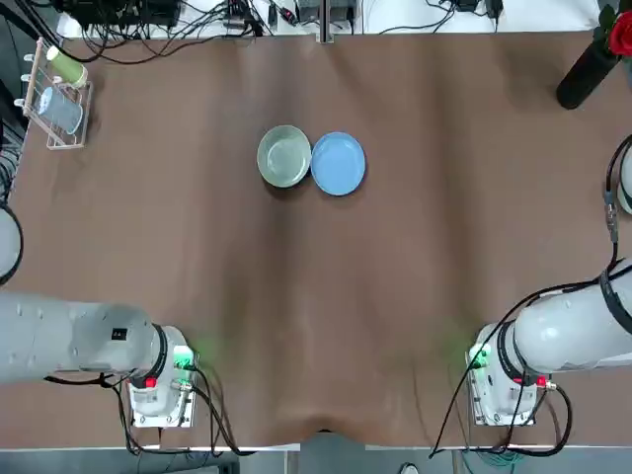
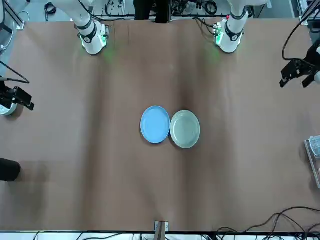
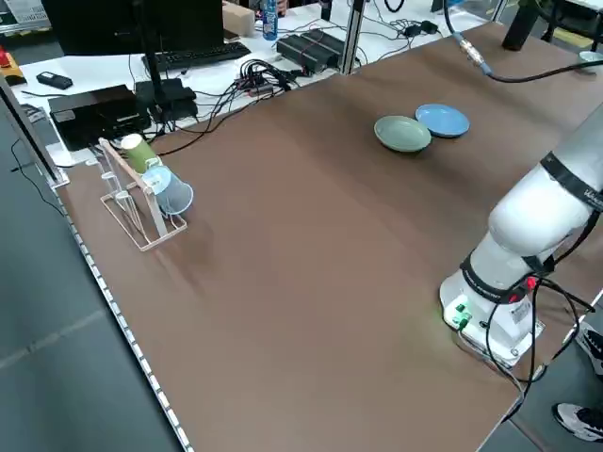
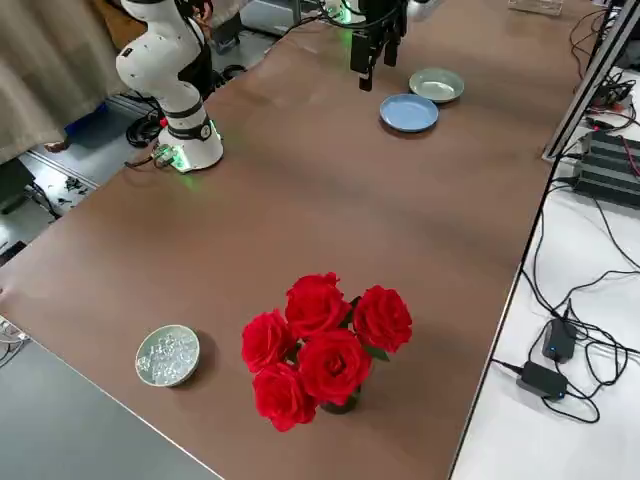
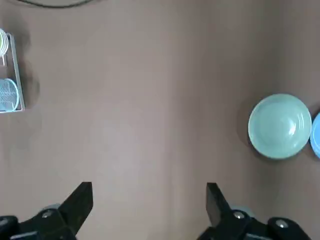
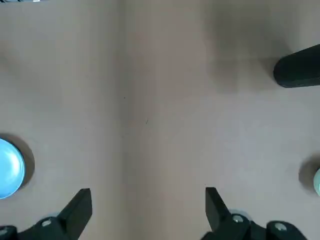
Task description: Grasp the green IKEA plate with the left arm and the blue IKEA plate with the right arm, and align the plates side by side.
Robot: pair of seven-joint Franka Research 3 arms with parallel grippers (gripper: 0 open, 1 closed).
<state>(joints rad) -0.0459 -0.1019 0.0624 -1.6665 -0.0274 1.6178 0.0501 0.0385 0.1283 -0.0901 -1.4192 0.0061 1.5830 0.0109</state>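
The green IKEA plate [image 1: 284, 156] and the blue IKEA plate [image 1: 338, 163] lie flat on the brown table, rims touching, a little beyond the middle. From the robot's side, green is on the left and blue on the right. My left gripper [image 5: 149, 200] hangs open and empty high over the table's left side, far from the green plate [image 5: 280, 126]. Over the right side my right gripper [image 6: 148, 205] is also open and empty, with the blue plate [image 6: 9, 169] well off to one side. In the front view the left gripper [image 2: 296, 77] sits at the table's edge.
A wooden rack with cups [image 1: 57, 94] stands at the far left corner. A dark vase of red roses [image 4: 320, 345] and a small bowl of glass beads [image 4: 168, 355] occupy the far right corner. Cables and boxes [image 3: 179, 75] line the back edge.
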